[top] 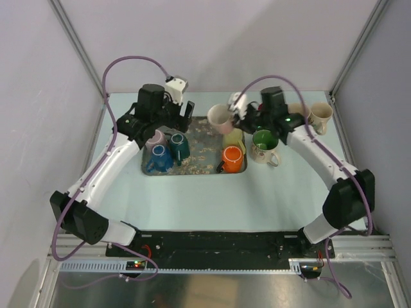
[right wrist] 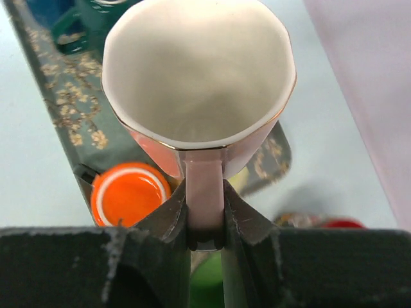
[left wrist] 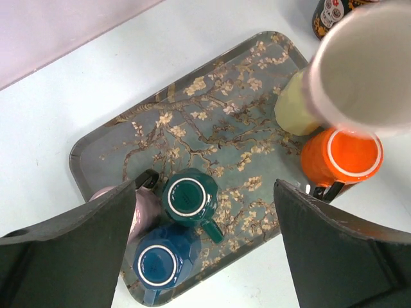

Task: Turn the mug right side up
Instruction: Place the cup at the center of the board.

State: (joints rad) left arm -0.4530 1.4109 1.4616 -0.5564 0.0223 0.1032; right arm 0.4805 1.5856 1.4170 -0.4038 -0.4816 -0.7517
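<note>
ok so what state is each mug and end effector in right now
pink mug: in the air, gripped by handle
right end effector: shut on pink mug
left end effector: open, empty
teal mug: upside down
blue mug: upside down
lavender mug: upside down
orange mug: upside down
green mug: upright
cream mug: upright

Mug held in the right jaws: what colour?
The mug is pink outside, white inside, gold-edged rim; clearest in right wrist view.

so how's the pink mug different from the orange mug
The pink mug hangs in the air, its handle pinched in the right gripper; the orange mug sits on the tray. The pink mug shows its open white inside; the orange mug stands base up. Both are solid-coloured mugs.
</note>
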